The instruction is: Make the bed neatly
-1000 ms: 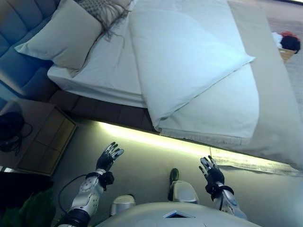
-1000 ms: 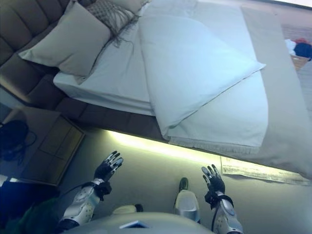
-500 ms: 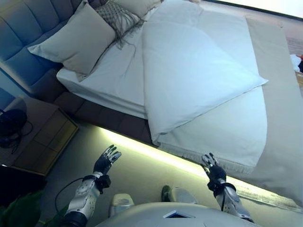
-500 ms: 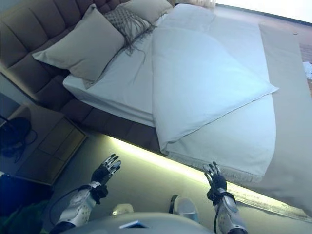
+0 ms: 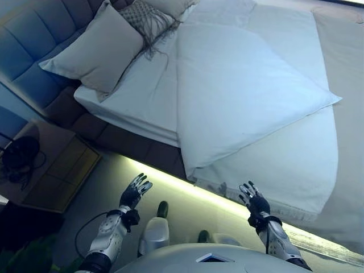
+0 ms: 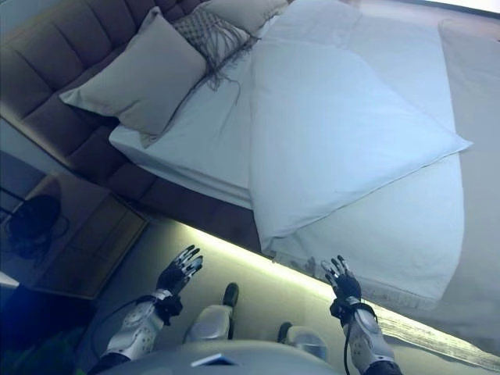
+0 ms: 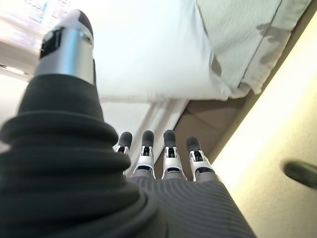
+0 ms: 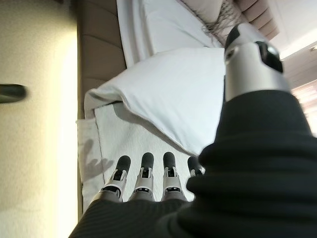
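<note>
A white duvet point(image 5: 239, 96) lies folded back on the bed, its corner hanging over the near edge. Under it a textured cover with a fringed hem point(image 5: 267, 202) spreads toward the foot. A beige pillow point(image 5: 96, 48) leans on the padded headboard point(image 5: 28, 34), with a fringed cushion point(image 5: 151, 17) beside it. My left hand point(image 5: 135, 192) is raised over the floor beside the bed, fingers straight, holding nothing. My right hand point(image 5: 253, 200) is open just short of the fringed hem. The duvet corner point(image 8: 106, 94) shows past my right fingers point(image 8: 143, 171).
A wooden nightstand point(image 5: 54, 170) with a dark object point(image 5: 20, 156) on it stands to the left of the bed. A lit strip point(image 5: 182, 185) runs along the base of the bed. A beige runner point(image 5: 347, 114) covers the bed's right side.
The whole view has shifted as I came nearer the bed. My right hand now sits closer to the fringed hem. Both hands stay open.
</note>
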